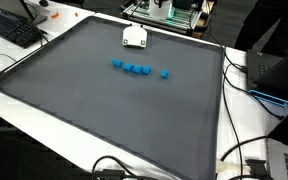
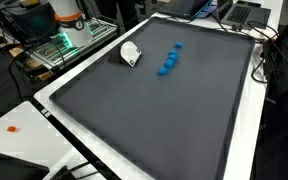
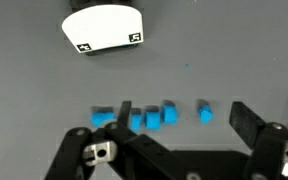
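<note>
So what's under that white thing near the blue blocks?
The white thing rests on the dark mat, and only mat shows around its edges. Anything beneath it is hidden by its own shell. The blue blocks lie apart from it, uncovered.

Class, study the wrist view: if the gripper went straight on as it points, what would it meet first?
Probably the bare grey mat between the white thing and the row of blue cubes; depth is unclear.
</note>
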`<state>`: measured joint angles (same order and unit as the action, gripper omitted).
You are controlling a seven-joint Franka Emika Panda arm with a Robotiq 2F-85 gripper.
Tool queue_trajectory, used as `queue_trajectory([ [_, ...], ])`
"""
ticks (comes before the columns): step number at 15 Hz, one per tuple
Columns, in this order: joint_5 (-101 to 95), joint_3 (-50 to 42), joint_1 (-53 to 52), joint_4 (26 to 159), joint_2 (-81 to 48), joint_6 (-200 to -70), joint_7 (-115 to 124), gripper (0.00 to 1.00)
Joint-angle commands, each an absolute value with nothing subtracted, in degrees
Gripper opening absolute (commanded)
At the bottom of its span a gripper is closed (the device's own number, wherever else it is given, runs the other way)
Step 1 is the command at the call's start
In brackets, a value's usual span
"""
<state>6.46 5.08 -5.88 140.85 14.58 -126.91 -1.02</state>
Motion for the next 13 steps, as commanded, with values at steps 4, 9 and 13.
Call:
queue_trajectory([
  [4, 6.0, 4.9, -6.7, 139.8, 14.3, -126.1, -5.7, 1.00],
  [9, 6.4, 4.9, -6.5, 140.1, 14.6, -126.8, -4.5, 1.00],
  [13, 6.4, 4.9, -6.5, 140.1, 14.6, -126.8, -4.5, 1.00],
])
